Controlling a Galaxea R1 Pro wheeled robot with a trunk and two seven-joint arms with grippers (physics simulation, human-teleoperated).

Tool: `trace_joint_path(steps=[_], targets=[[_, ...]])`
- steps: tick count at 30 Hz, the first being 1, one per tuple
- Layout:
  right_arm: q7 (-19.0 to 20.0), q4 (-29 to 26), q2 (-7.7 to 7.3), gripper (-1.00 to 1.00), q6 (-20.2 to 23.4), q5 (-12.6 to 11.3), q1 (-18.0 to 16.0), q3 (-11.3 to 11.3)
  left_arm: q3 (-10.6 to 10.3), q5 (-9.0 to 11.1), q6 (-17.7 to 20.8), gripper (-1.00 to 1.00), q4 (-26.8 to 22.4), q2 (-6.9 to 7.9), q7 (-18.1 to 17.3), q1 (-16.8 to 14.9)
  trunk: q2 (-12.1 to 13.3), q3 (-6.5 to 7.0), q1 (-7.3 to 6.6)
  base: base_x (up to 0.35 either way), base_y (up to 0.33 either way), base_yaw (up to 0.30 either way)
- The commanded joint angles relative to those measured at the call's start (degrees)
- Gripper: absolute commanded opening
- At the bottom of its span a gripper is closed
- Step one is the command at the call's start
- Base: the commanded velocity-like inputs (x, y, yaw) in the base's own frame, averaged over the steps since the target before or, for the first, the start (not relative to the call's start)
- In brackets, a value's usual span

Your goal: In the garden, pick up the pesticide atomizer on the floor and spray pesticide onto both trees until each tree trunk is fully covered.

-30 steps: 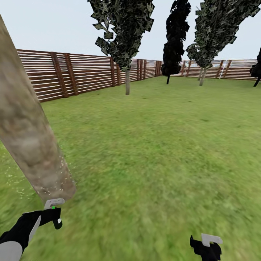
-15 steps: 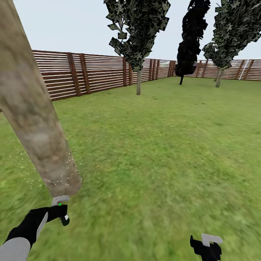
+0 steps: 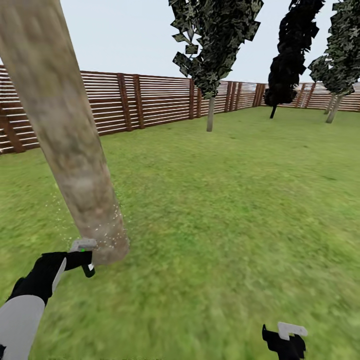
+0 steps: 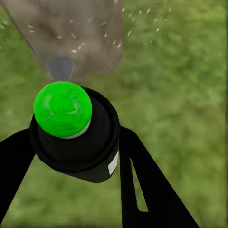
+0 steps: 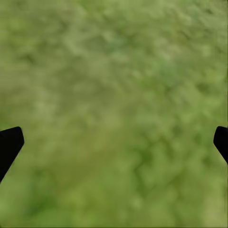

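The left claw (image 3: pixel 85 260) is clamped on the pesticide atomizer (image 4: pixel 76 137), a black canister with a bright green round top, its two black fingers (image 4: pixel 142 185) pressing the canister's sides in the left wrist view. In the head view the atomizer's light grey head sits just beside the base of the nearest tree trunk (image 3: pixel 70 135), a thick, mottled grey-tan column that leans up and away to the left. Fine pale specks dot the lower part of that trunk and hang in the air around it (they also show scattered over the bark in the left wrist view). The right claw (image 3: pixel 285 342) hangs low over the lawn (image 3: pixel 225 200), well apart from the trunk, its tips spread wide with nothing but blurred grass between them in the right wrist view. Across the grass a second tree (image 3: pixel 212 55) with dark, ragged foliage and a thin pale stem stands near the brown slatted fence (image 3: pixel 145 100). Further right are a near-black narrow tree (image 3: pixel 292 55) and another leafy one (image 3: pixel 342 55) by the fence.
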Motion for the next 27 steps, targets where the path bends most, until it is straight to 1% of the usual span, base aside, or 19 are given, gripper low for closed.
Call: trace_joint_path(steps=[1,2,3,6,8,10,13,16,17,18,20,21,22,23,24,25,27], targets=[[0.0,0.0,0.00,1.00,0.0,0.0,0.0,0.0,-0.7,-0.2,0.0,-1.00,0.0,-1.32,0.0,-0.1,0.0,0.00,0.00,0.000,0.000,0.278],[0.0,0.0,0.00,1.00,0.0,0.0,0.0,0.0,-1.2,-0.2,0.0,-1.00,0.0,-2.07,0.0,-0.1,0.0,0.00,0.00,0.000,0.000,0.278],[0.0,0.0,0.00,1.00,0.0,0.0,0.0,0.0,-1.3,-0.3,0.0,-1.00,-0.1,-2.19,0.0,-0.1,0.0,0.00,0.00,0.000,0.000,0.272],[0.0,0.0,-0.06,1.00,0.0,0.0,0.0,0.0,-1.5,-0.3,0.0,-1.00,-0.1,-1.52,-0.1,-0.2,0.0,0.00,0.00,0.000,0.000,0.109],[0.0,0.0,-0.30,1.00,0.0,0.0,0.0,0.0,-1.7,-0.2,0.0,-1.00,-1.6,-1.97,-0.2,-0.1,0.0,0.00,0.00,0.000,-0.050,0.006],[0.0,0.0,-0.33,1.00,0.0,0.0,0.0,0.0,-2.6,-0.2,0.0,-1.00,-3.7,-2.24,-0.2,-0.1,0.0,0.00,0.00,0.000,-0.221,0.001],[0.0,0.0,-0.20,1.00,0.0,0.0,0.0,0.0,-2.9,0.1,0.0,-1.00,-4.5,-2.46,-0.3,0.0,0.0,0.00,0.00,-0.214,-0.165,0.000],[0.0,0.0,-0.12,1.00,0.0,0.0,0.0,0.0,-2.9,0.0,0.1,-1.00,-4.6,-3.31,-0.3,-0.4,0.0,0.00,0.00,-0.232,-0.078,0.048],[0.0,0.0,-0.10,1.00,0.0,0.0,0.0,0.0,-3.0,0.0,0.1,-1.00,-4.6,-3.77,-0.3,-0.6,0.0,0.00,0.00,-0.063,-0.017,0.199],[0.0,0.0,-0.10,1.00,0.0,0.0,0.0,0.0,-3.3,0.0,0.2,-1.00,-4.6,-4.60,-0.3,-0.7,0.0,0.00,0.00,-0.033,-0.009,0.238],[0.0,0.0,-0.09,1.00,0.0,0.0,0.0,0.0,-4.5,-0.1,3.4,-1.00,-5.3,-7.31,-0.1,-1.2,0.0,0.00,0.00,-0.013,-0.003,0.262],[0.0,0.0,-0.09,1.00,0.0,0.0,0.0,0.0,-5.3,-0.2,5.5,-1.00,-7.0,-8.42,0.0,-1.5,0.0,0.00,0.00,-0.003,-0.001,0.274],[0.0,0.0,-0.09,1.00,0.0,0.0,0.0,0.0,-5.4,-0.1,6.4,-1.00,-8.9,-8.43,-0.1,-1.6,0.0,0.00,0.00,-0.001,0.000,0.276],[0.0,0.0,-0.09,1.00,0.0,0.0,0.0,0.0,-5.3,-0.1,6.7,-1.00,-9.6,-8.09,-0.1,-1.9,0.0,0.00,0.00,-0.001,0.000,0.277],[0.0,0.0,-0.09,1.00,0.0,0.0,0.0,0.0,-5.2,0.0,6.9,-1.00,-10.0,-7.24,-0.2,-2.3,0.0,0.00,0.00,0.000,0.000,0.277],[0.0,0.0,-0.09,1.00,0.0,0.0,0.0,0.0,-4.8,0.2,7.3,-1.00,-10.2,-5.27,-0.4,-2.5,0.0,0.00,0.00,0.000,0.000,0.276],[0.0,0.0,-0.09,1.00,0.0,0.0,0.0,0.0,-2.2,1.3,8.5,-1.00,-10.3,-1.88,-0.6,-2.6,0.0,0.00,0.00,0.000,0.000,0.132]])
